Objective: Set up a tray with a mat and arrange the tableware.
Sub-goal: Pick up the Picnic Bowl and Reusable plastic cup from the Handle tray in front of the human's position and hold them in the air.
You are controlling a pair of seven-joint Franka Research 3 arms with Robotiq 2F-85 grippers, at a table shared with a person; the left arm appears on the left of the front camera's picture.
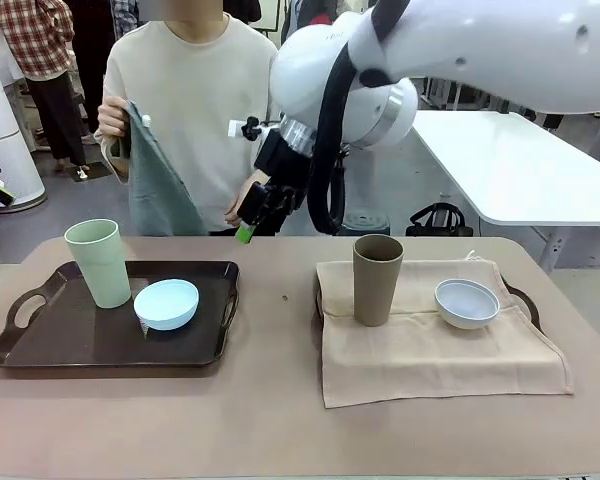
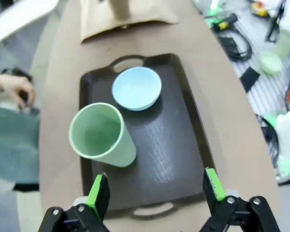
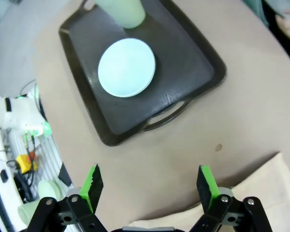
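A dark brown tray [image 1: 80,340] on the left of the table carries a pale green tumbler [image 1: 100,262] and a light blue bowl [image 1: 167,303]. To the right, a beige mat [image 1: 430,350] is draped over a second tray [image 1: 525,300], with a brown tumbler [image 1: 377,279] and a bluish-white bowl [image 1: 467,302] on it. My right gripper [image 1: 252,215] hangs open above the table's far middle. From above, my left gripper [image 2: 156,186] is open to the left of the tray [image 2: 174,145], green tumbler [image 2: 101,135] and blue bowl [image 2: 136,88]. My right gripper [image 3: 149,181] looks down on the tray [image 3: 183,63] and bowl [image 3: 126,67].
A person across the table holds up a grey-green cloth [image 1: 160,180] in one hand [image 1: 112,115]. Bare tabletop [image 1: 280,330] lies between the two trays. A white table [image 1: 520,170] stands behind on the right. Cables and clutter [image 2: 261,53] lie on the floor beside the table.
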